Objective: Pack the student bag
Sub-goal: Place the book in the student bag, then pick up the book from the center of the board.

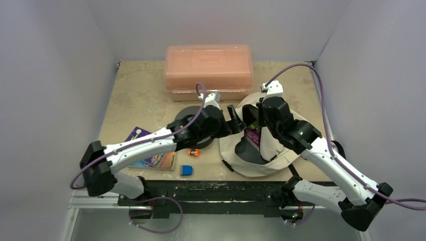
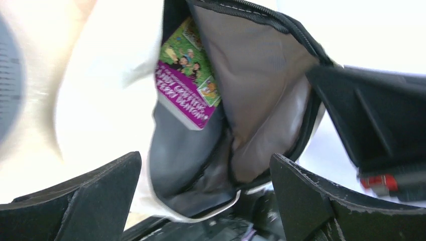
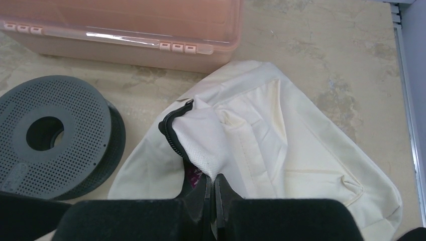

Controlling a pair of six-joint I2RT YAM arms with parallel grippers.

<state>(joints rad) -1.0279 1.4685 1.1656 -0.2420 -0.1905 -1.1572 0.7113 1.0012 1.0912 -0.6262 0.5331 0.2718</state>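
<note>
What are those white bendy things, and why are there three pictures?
They are two robot arms. One picture looks down from above; the other two come from small cameras on the arms' wrists. The right tool pinches the edge of the cream student bag, holding it open. The left tool is open and empty, looking inside, where a purple and green book sits. On the table lie a pink box, a grey disc, two other books, a small orange thing and a small blue thing.
</note>
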